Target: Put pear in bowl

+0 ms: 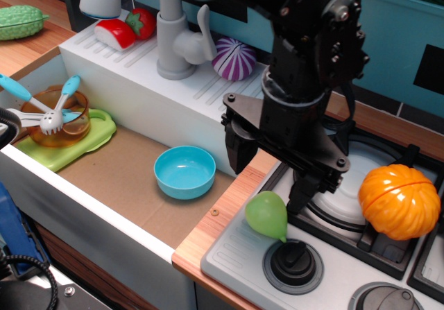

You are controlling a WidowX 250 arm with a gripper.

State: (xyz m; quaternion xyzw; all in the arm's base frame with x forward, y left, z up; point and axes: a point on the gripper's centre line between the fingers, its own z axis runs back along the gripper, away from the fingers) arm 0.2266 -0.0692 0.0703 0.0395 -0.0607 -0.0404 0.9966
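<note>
A single view looks down at a steep angle from above and in front of a toy kitchen, set close enough that the robot arm (pixel 305 60) fills the upper middle and is cut off by the top edge. The sink basin (pixel 125 178) lies lower left, the stove top (pixel 361 234) lower right, and the teal back wall (pixel 395 39) runs along the far side, upper right

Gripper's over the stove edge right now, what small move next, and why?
Probably lower the gripper and shift it slightly toward the pear. The jaws look open, with nothing between them, and the pear lies just below on the grey stove edge, not yet grasped. The bowl sits empty in the sink, so grasping comes first.
</note>
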